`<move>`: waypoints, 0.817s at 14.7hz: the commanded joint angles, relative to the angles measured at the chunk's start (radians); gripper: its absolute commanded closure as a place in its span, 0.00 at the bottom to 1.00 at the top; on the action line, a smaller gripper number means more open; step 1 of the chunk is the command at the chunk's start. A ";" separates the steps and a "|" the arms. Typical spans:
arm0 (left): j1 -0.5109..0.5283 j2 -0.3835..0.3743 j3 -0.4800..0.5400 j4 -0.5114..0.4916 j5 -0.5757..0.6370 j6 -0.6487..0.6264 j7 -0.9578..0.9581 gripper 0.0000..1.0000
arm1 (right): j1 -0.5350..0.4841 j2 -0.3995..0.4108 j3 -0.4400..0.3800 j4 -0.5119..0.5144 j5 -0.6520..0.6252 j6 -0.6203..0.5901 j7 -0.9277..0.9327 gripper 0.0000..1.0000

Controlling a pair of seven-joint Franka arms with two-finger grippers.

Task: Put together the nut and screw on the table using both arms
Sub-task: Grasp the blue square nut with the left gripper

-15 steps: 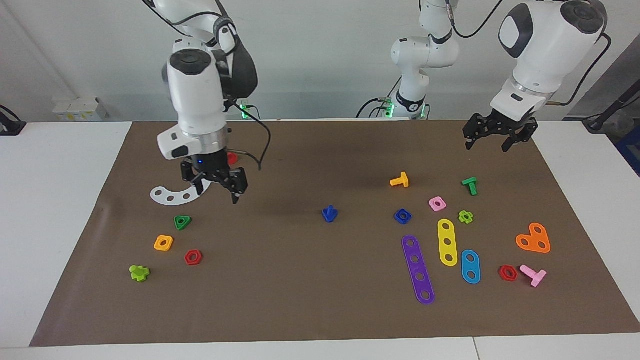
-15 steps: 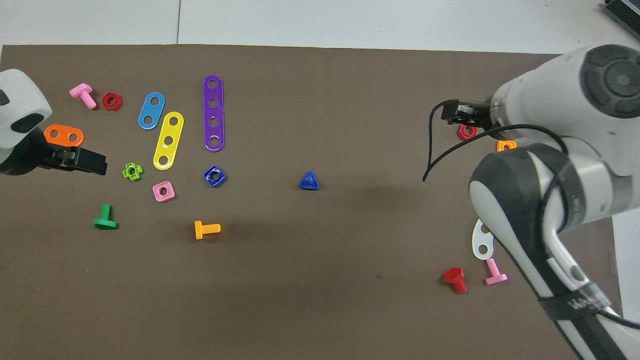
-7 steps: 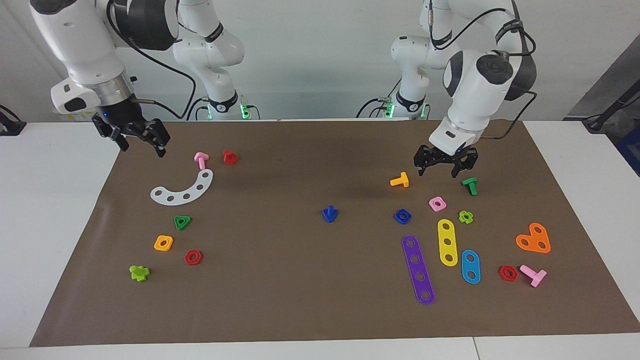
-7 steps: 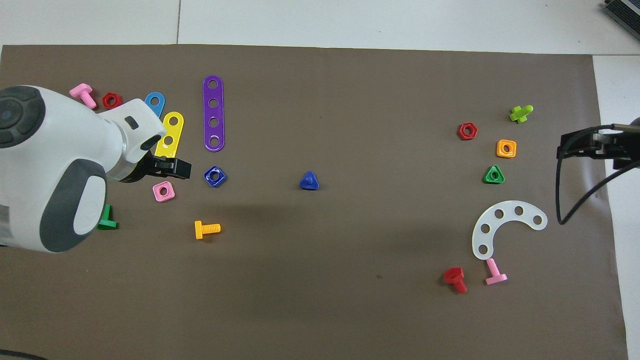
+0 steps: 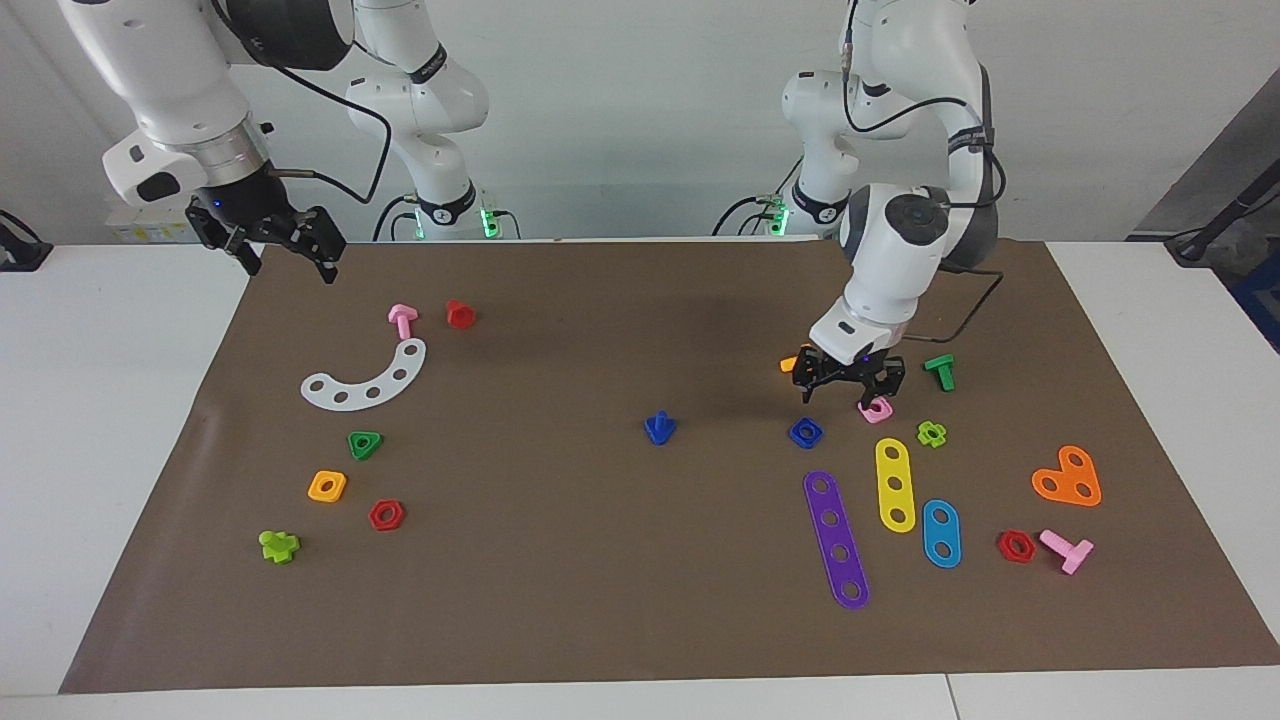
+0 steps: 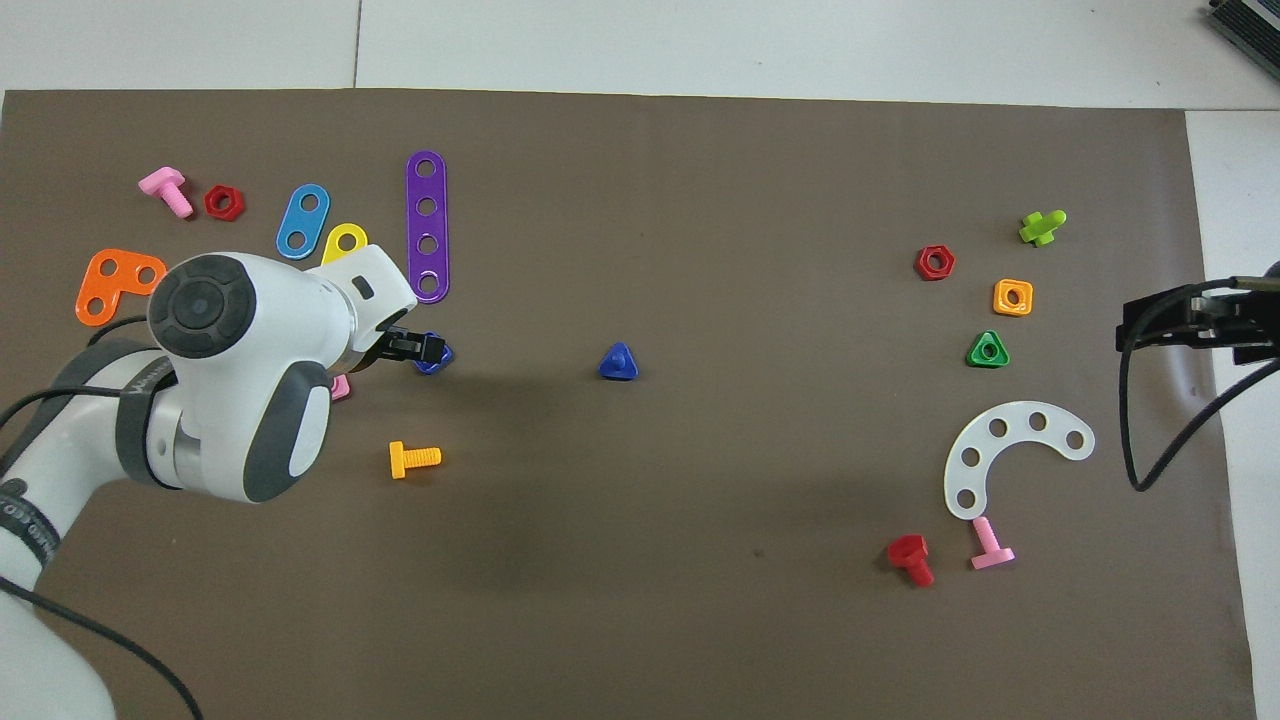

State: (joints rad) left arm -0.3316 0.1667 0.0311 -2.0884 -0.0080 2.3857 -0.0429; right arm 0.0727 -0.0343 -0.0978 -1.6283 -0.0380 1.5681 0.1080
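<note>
The dark-blue nut point(image 5: 805, 432) lies flat on the brown mat point(image 5: 600, 600) toward the left arm's end. In the overhead view point(image 6: 437, 357) my left gripper half covers it. My left gripper point(image 5: 848, 392) is open and hangs low, just above the mat, over the spot between the nut, an orange bolt and a pink nut. It touches nothing. It also shows in the overhead view point(image 6: 415, 347). The dark-blue screw point(image 5: 659, 428) stands on its triangular head at mid mat, shaft up point(image 6: 619, 362). My right gripper point(image 5: 285, 258) is open, empty and raised over the mat's edge at its own end point(image 6: 1190, 318).
Around the nut lie a pink square nut point(image 5: 878, 408), an orange bolt point(image 6: 413, 459), a green bolt point(image 5: 940, 371), and purple point(image 5: 836, 539), yellow point(image 5: 895, 484) and light-blue strips. Toward the right arm's end lie a white curved strip point(image 5: 365, 380) and several small nuts and bolts.
My left gripper has swung in from its end of the table and come down close over the dark-blue nut. My right gripper has drawn back to the mat's edge and stays there.
</note>
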 commanded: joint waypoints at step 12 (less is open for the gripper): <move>-0.018 0.137 0.015 0.021 0.014 0.086 0.359 0.13 | -0.005 -0.007 0.027 0.022 0.010 -0.032 0.004 0.00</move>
State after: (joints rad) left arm -0.3486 0.2860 0.0412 -2.0826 -0.0070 2.4730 0.2842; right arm 0.0730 -0.0349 -0.0837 -1.6256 -0.0378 1.5664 0.1094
